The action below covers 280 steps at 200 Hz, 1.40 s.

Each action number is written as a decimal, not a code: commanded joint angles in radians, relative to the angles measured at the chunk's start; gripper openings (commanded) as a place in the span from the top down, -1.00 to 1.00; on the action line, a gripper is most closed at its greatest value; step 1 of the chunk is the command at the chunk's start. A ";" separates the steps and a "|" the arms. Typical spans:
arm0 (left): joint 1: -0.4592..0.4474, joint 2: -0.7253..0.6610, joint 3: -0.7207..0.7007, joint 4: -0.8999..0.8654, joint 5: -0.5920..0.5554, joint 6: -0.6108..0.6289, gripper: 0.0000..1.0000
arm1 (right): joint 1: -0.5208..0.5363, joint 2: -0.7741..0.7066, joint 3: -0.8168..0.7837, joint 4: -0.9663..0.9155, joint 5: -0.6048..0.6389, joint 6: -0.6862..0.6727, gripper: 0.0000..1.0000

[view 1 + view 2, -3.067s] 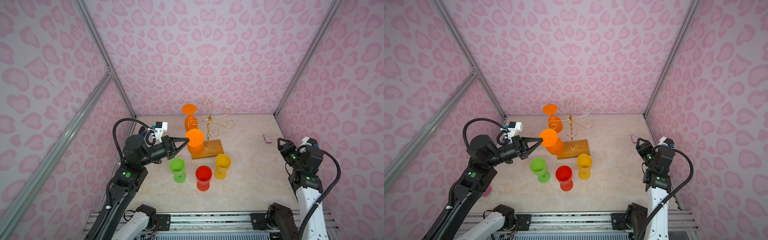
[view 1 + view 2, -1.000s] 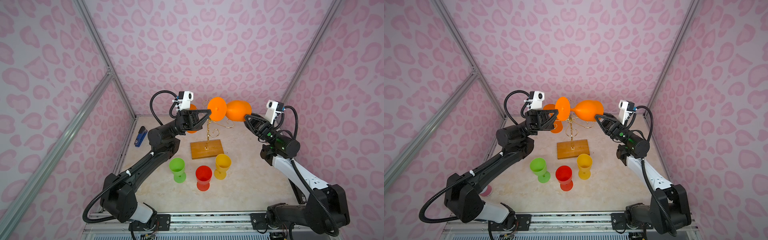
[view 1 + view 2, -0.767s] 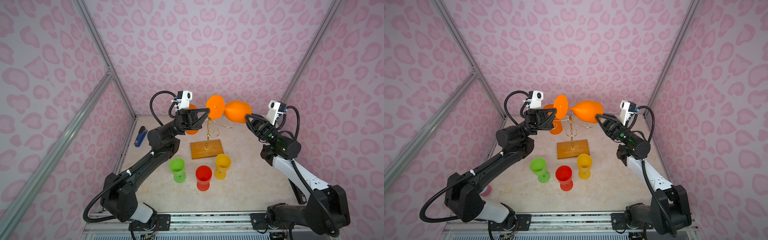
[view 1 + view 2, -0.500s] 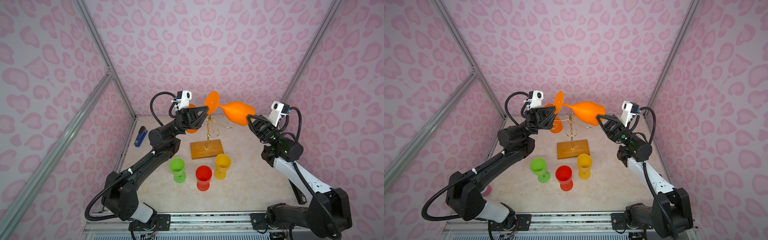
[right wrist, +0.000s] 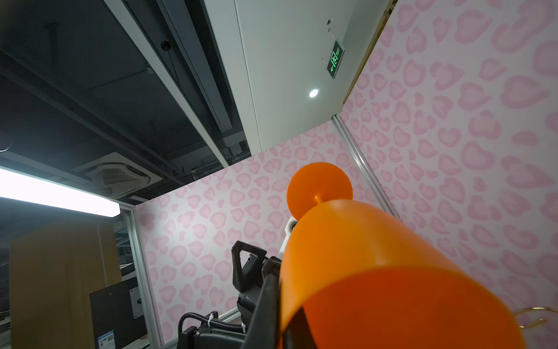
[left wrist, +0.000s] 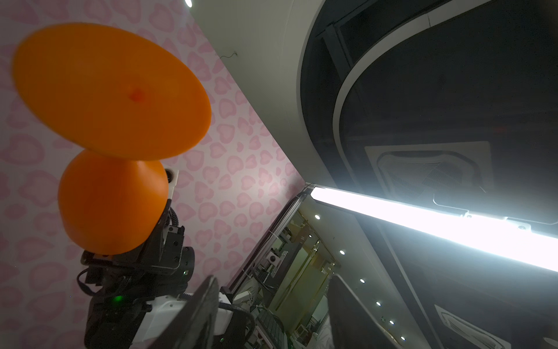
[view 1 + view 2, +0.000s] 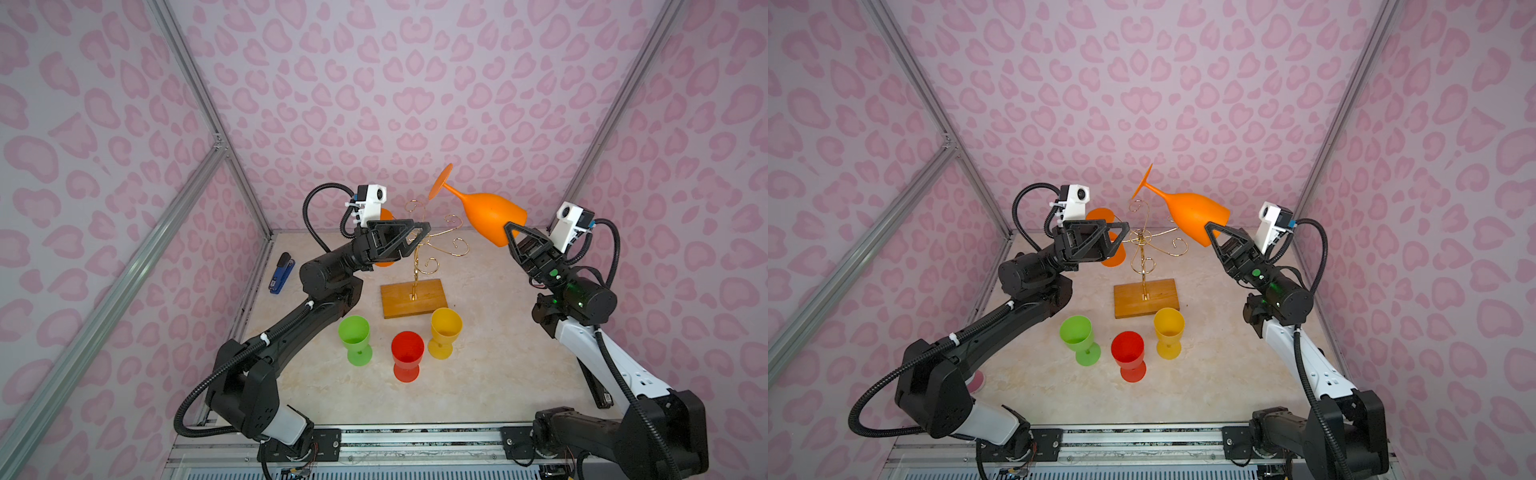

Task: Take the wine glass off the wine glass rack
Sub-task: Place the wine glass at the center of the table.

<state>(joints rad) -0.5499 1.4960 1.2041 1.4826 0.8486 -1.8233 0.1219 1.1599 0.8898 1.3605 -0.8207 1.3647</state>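
The orange wine glass (image 7: 492, 216) (image 7: 1196, 216) hangs in the air above and to the right of the gold wire wine glass rack (image 7: 415, 257) (image 7: 1144, 257), foot tilted up and away. My right gripper (image 7: 509, 232) (image 7: 1212, 232) (image 5: 279, 317) is shut on its rim, one finger outside the bowl (image 5: 377, 272) and one inside. My left gripper (image 7: 419, 232) (image 7: 1119, 235) (image 6: 273, 290) stands open and empty by the rack's top. The left wrist view looks at the glass's foot (image 6: 111, 90). A second orange glass (image 7: 1100, 214) hangs on the rack behind the left gripper.
Green (image 7: 354, 338), red (image 7: 407, 355) and yellow (image 7: 444, 332) goblets stand upright just in front of the rack's wooden base (image 7: 395, 301). A blue stapler (image 7: 281, 274) lies by the left wall. Pink patterned walls close in on three sides.
My left gripper has opened, let go of the glass's foot and stays raised by the rack. My right gripper has shut on the rim and carried the glass to the right, foot tipping upward.
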 commanded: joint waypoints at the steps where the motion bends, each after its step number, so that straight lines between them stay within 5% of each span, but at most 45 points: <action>1: 0.001 -0.065 -0.010 -0.055 0.095 0.181 -0.28 | -0.015 -0.125 0.048 -0.474 0.023 -0.302 1.00; 29: 0.006 -0.178 -0.021 -0.317 0.137 0.430 -0.36 | 0.055 -0.285 0.288 -1.406 0.344 -0.897 1.00; 60: 0.024 -0.321 -0.016 -0.765 0.101 0.798 -0.41 | 0.039 -0.284 0.479 -1.903 0.678 -1.020 1.00; 83: 0.027 -0.429 0.020 -1.185 -0.039 1.123 -0.46 | 0.000 -0.222 0.529 -2.117 0.705 -1.054 1.00; 137: 0.033 -0.591 0.039 -1.575 -0.350 1.383 -0.48 | -0.025 -0.077 0.366 -2.262 0.567 -1.126 1.00; 215: 0.036 -0.643 0.015 -1.621 -0.364 1.394 -0.48 | 0.271 0.157 0.346 -2.305 0.741 -1.159 1.00; 280: 0.036 -0.655 0.012 -1.639 -0.359 1.400 -0.47 | 0.373 0.268 0.358 -2.284 0.779 -1.140 1.00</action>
<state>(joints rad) -0.5144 0.8467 1.2190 -0.1566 0.4953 -0.4423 0.4767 1.4048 1.2430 -0.9318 -0.0654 0.2211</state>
